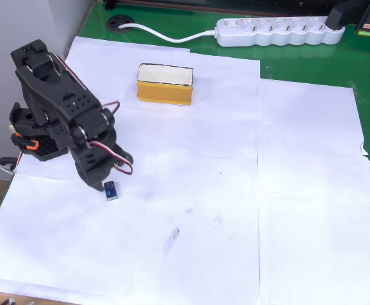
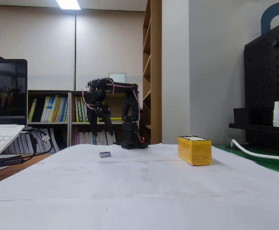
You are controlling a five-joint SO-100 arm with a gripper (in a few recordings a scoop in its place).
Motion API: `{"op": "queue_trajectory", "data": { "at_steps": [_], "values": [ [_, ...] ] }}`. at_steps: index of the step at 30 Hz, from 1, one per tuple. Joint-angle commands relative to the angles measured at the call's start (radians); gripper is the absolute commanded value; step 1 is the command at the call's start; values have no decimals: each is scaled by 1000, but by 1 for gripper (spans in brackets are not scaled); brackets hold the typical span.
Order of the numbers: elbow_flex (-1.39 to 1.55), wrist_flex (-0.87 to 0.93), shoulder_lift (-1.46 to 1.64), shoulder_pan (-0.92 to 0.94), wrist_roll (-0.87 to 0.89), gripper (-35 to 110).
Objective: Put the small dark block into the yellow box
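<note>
The small dark block (image 1: 110,190) lies on the white paper at the left, black with a blue patch; in the fixed view the block (image 2: 105,154) is a tiny shape on the table in front of the arm. My black gripper (image 1: 101,180) points down just beside and above it. From the side, the gripper (image 2: 101,128) hangs clearly above the block with its two fingers spread, open and empty. The yellow box (image 1: 164,84) stands farther back with its pale inside facing up; in the fixed view the yellow box (image 2: 194,150) is to the right.
A white power strip (image 1: 277,30) with its cable lies on the green mat behind the paper. The arm's base (image 1: 35,136) sits at the left edge. A laptop (image 2: 0,136) stands at the left of the fixed view, with a person behind it.
</note>
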Motion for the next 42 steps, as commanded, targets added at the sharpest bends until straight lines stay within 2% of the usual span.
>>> {"op": "queue_trajectory", "data": {
  "at_steps": [1, 6, 23, 35, 36, 40, 42],
  "values": [
    [-48, -44, -5, 18, -25, 30],
    [-117, -58, -17, 46, -46, 30],
    [-166, -149, 52, 35, 167, 30],
    [-166, -156, 118, 0, 414, 30],
    [-166, -160, 120, 0, 422, 24],
    [-170, -167, 126, 9, 428, 19],
    [-172, -172, 129, 12, 433, 12]
  ]
}}
